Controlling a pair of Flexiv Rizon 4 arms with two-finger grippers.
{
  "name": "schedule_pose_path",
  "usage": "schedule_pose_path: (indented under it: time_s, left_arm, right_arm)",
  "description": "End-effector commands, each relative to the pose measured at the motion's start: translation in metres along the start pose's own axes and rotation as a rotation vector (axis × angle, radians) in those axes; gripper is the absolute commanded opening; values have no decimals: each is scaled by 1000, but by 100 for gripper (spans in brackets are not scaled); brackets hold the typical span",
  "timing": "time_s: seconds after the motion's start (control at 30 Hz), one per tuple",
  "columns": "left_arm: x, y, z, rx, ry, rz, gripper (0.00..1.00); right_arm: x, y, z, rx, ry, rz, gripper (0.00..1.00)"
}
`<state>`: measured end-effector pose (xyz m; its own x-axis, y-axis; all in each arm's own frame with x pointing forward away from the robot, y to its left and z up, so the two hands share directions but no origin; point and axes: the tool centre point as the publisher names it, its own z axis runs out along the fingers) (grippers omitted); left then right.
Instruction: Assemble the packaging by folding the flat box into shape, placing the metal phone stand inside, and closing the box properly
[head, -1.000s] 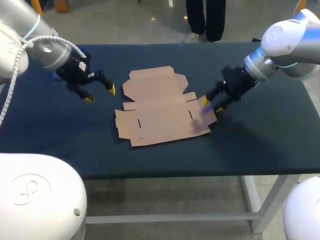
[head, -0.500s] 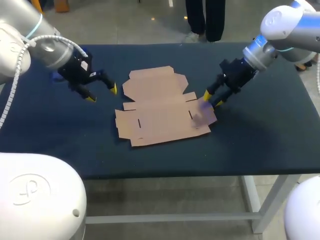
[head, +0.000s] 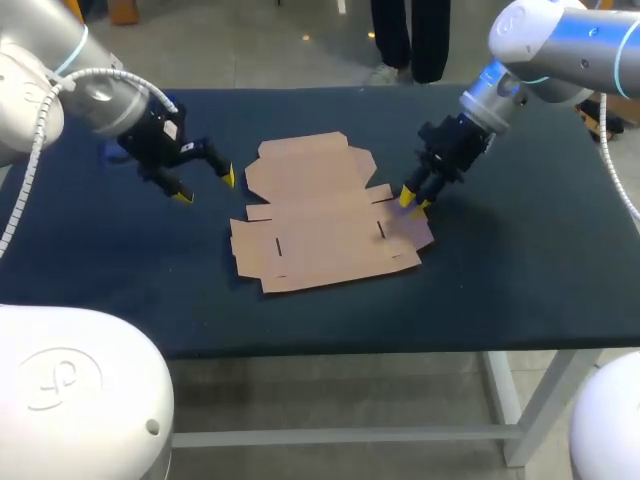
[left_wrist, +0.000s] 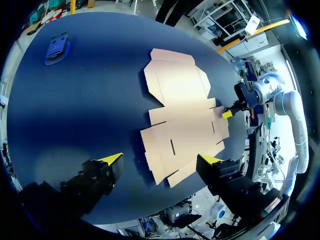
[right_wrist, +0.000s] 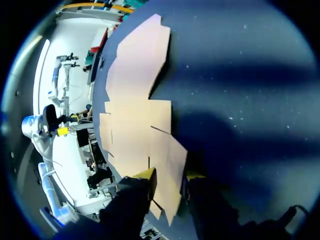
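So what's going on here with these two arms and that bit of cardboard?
Two robot arms are working on a flat cardboard box that lies unfolded on the dark table. The right gripper is down at the box's right-hand flap. The left gripper hangs open just off the box's left side, touching nothing. The box is not yet folded into shape.

Dark blue tabletop, white metal frame beneath.
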<state>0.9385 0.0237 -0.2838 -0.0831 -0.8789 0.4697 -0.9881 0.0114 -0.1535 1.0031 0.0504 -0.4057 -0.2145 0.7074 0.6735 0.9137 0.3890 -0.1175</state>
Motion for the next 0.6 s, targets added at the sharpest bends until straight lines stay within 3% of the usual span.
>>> schedule_pose_path:
  time_s: [0.03, 0.37, 0.6]
  left_arm:
    - [0, 0, 0, -3, -4, -2, 100]
    - [-2, 2, 0, -3, 1, -2, 100]
    - [-4, 5, -2, 0, 2, -3, 100]
  right_arm:
    - [-4, 3, 1, 146, 23, 4, 0]
    - [3, -11, -2, -19, 89, 24, 0]
    - [17, -19, 3, -104, 92, 42, 0]
